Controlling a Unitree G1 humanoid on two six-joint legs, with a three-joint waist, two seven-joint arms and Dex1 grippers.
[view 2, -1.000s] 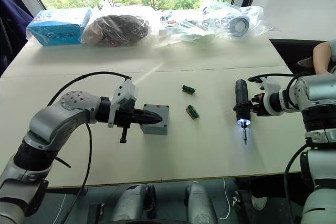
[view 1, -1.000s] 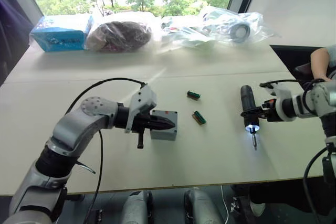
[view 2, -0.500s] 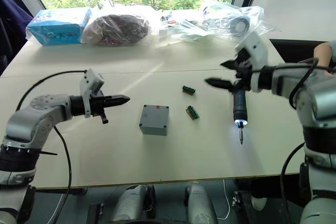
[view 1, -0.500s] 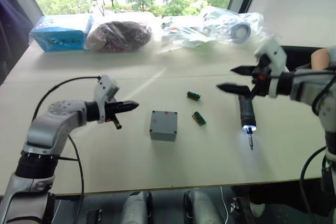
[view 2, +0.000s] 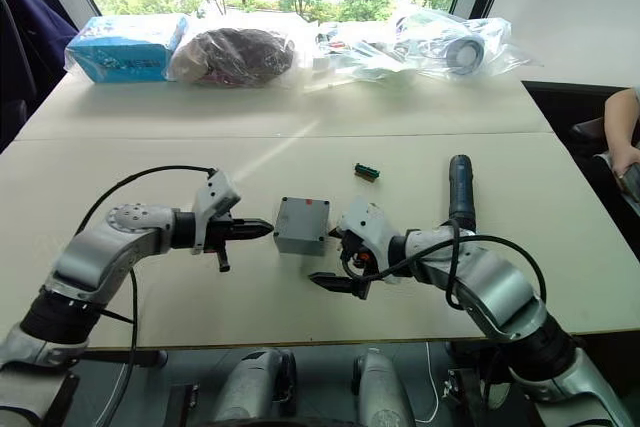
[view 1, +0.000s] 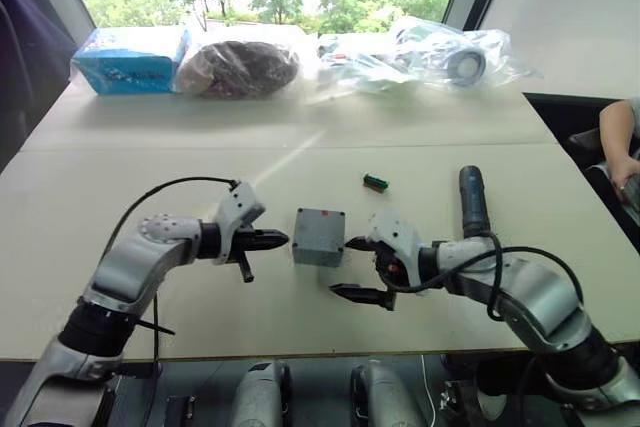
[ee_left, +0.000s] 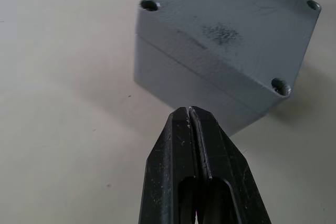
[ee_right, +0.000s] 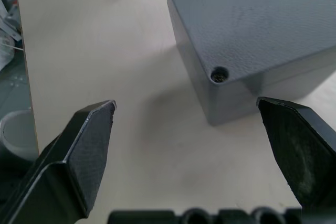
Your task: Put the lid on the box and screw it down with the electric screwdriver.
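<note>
A blue packet (view 1: 128, 59) and clear bags (view 1: 420, 50) line the table's (view 1: 150, 162) far edge; a small green part (view 1: 375, 182) lies beyond the box (view 1: 319, 237); the lid (ee_left: 231, 30) sits on the box mid-table, between the left gripper (view 1: 280, 239), fingers pressed together, and the right gripper (view 1: 352, 269), spread wide; the electric screwdriver (view 1: 472, 200) lies to the right, long axis running away from the robot.

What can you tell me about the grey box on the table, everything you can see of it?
The box is a small square casing of grey, grainy metal, standing flat on the table. Its lid is on, with a seam running round below it, recessed screw holes at the corners and a small red mark near one edge. It sits between the left gripper, fingers shut, and the right gripper, fingers spread wide. Neither touches it.
</note>
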